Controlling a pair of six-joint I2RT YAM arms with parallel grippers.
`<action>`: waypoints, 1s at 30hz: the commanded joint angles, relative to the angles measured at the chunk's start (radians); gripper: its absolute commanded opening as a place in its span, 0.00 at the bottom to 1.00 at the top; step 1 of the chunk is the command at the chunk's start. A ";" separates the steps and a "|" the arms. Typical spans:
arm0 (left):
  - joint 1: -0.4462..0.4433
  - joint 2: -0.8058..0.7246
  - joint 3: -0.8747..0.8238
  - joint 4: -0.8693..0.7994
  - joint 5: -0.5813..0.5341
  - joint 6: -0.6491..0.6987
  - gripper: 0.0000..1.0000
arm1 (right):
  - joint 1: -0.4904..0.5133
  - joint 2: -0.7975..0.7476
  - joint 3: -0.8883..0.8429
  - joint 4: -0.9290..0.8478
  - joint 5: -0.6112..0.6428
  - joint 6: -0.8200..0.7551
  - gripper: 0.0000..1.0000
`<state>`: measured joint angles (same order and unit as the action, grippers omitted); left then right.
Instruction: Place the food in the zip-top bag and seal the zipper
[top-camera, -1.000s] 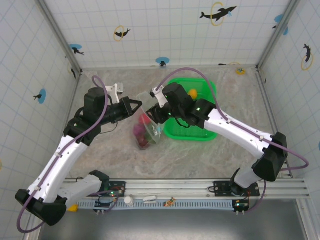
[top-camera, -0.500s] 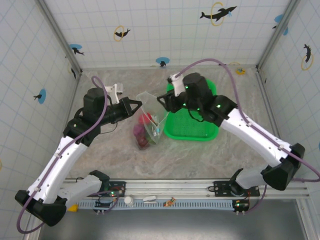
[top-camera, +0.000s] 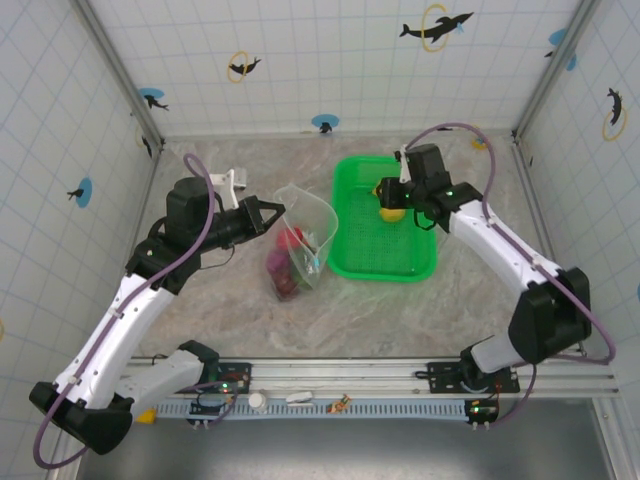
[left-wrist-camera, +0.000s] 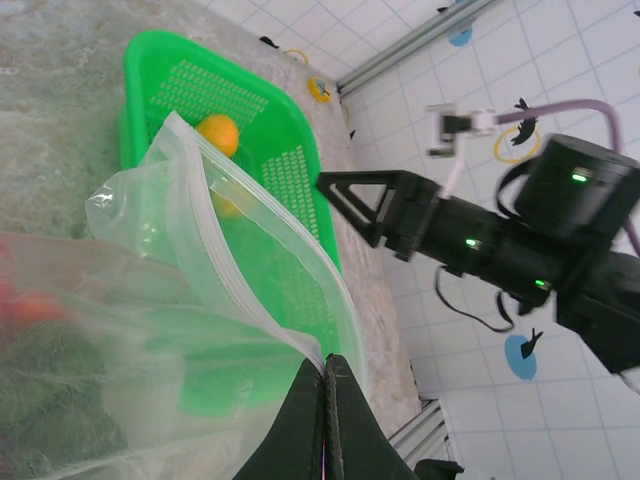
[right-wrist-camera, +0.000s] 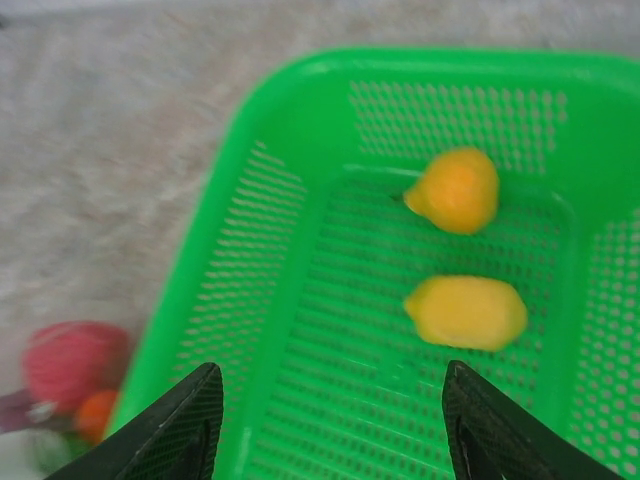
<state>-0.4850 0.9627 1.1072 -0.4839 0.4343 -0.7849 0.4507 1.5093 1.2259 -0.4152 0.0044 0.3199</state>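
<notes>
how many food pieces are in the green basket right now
2. In the green basket, an orange piece lies near the far wall and a yellow piece just nearer the right wrist camera. The top view shows no others there, so likely none is hidden.

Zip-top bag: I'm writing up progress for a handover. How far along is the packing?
Done: several toy foods, some red, sit inside the zip-top bag. In hand: the left gripper pinches the bag's mouth edge; the right gripper hangs open over the green basket. To do: an orange piece and a yellow piece in the basket, then sealing the zipper.
</notes>
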 joint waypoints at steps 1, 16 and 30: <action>0.002 -0.011 -0.002 0.041 0.020 0.030 0.00 | -0.005 0.084 0.030 -0.034 0.087 -0.026 0.63; 0.002 -0.009 -0.003 0.017 0.027 0.062 0.00 | -0.068 0.406 0.207 -0.037 -0.014 -0.079 0.85; 0.002 -0.005 0.005 0.009 0.025 0.069 0.00 | -0.087 0.469 0.213 -0.048 -0.179 -0.093 0.88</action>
<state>-0.4850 0.9627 1.1072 -0.4858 0.4374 -0.7544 0.3584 1.9827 1.4471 -0.4644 -0.1219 0.2352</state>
